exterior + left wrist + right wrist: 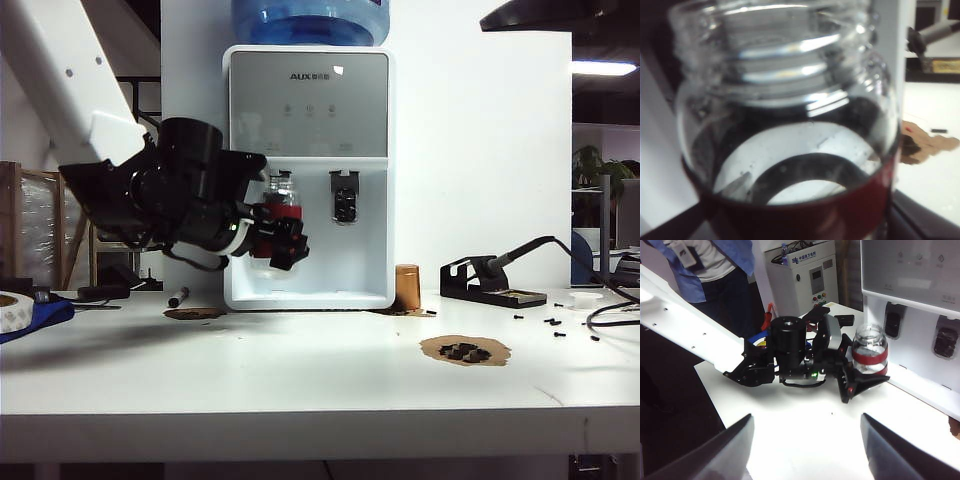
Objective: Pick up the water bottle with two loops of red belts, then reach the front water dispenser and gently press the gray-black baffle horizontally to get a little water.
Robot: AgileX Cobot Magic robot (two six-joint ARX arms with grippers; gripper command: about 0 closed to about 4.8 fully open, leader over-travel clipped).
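The water bottle [280,203], clear glass with red bands, hangs upright above the table, and my left gripper [283,238] is shut on its lower body. It sits close in front of the white water dispenser [310,110], covering most of the gray-black baffle there. In the right wrist view the bottle [869,352] stands just beside the baffle [893,324]; I cannot tell if they touch. The bottle's neck [790,85] fills the left wrist view. My right gripper [806,440] is open and empty over the table, back from the left gripper [860,377].
The dispenser's other lever [344,200] is to the right of the bottle. A small brown cylinder [407,287], a soldering iron stand [490,280], a brown patch with black screws [465,350] and a pen [178,297] lie on the table. A person [715,260] stands behind.
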